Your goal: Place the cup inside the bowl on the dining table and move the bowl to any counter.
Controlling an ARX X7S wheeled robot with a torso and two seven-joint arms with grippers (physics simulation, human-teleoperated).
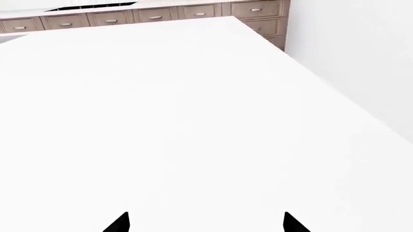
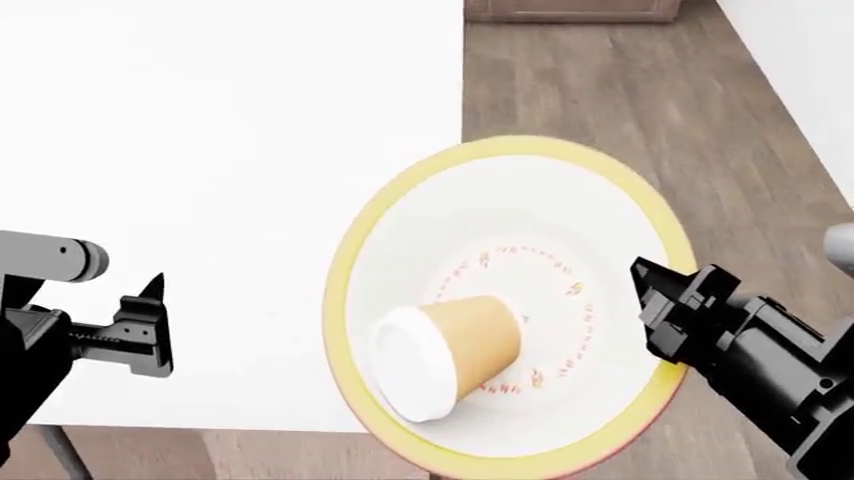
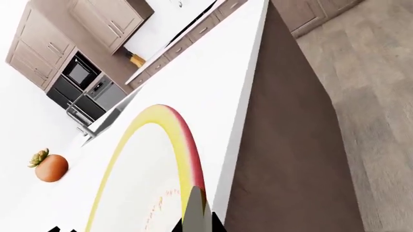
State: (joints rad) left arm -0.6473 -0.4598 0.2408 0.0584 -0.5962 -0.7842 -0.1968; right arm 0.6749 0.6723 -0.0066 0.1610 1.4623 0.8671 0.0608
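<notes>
Right gripper [image 2: 650, 300] pinching bowl [image 2: 627, 200] rim, bowl overhanging dining table [image 2: 227, 150] edge. Cup [image 2: 451, 350] lying tipped inside bowl, just left of gripper; likely light, prone to rolling. Left gripper [image 2: 150, 325] hanging spread, empty.

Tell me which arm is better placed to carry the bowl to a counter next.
Right. The right gripper is already on the rim of the bowl, with the cup lying inside it; the left gripper sits open over bare dining table.
</notes>
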